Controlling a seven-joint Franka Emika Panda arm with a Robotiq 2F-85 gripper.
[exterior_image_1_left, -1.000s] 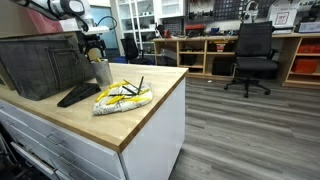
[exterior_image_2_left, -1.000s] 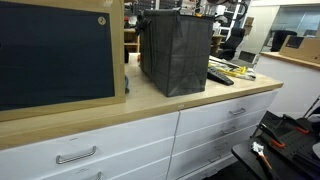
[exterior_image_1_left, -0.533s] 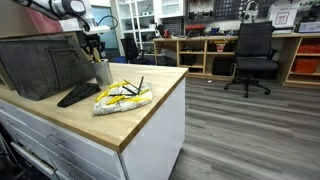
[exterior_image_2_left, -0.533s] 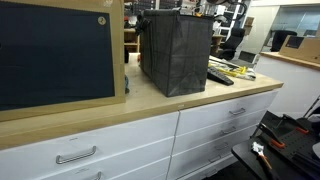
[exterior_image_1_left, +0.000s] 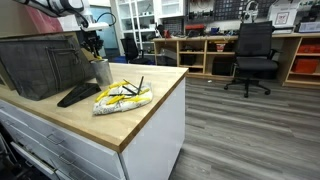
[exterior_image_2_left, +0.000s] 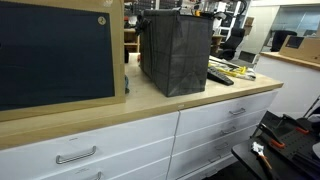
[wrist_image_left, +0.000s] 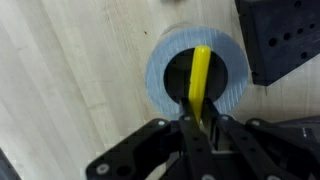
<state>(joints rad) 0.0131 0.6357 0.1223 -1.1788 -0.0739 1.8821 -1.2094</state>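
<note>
Item, centre of attention: gripper (wrist_image_left: 200, 126), coming in from the bottom edge of the wrist view. Its jaws are drawn together on a yellow stick (wrist_image_left: 200, 72), pinched at the stick's upper end.

Item: the yellow stick itself, slim. It stands inside a round cup (wrist_image_left: 160, 78) with a blue-grey rim and a dark inside, and reaches towards the rim farthest from the gripper.

Item: the cup, upright on the wooden countertop (exterior_image_1_left: 142, 115), just beside a black mesh basket (exterior_image_1_left: 40, 62). In an exterior view the gripper (exterior_image_1_left: 94, 48) hangs directly above the cup (exterior_image_1_left: 102, 72).

Item: a black flat tool (exterior_image_1_left: 78, 95), lying in front of the basket.

Item: a yellow-and-white bundle (exterior_image_1_left: 122, 97), near the cup, towards the counter's edge.

Item: white drawers (exterior_image_2_left: 120, 150) under the countertop.

Item: a black office chair (exterior_image_1_left: 252, 55), well apart on the floor.
</note>
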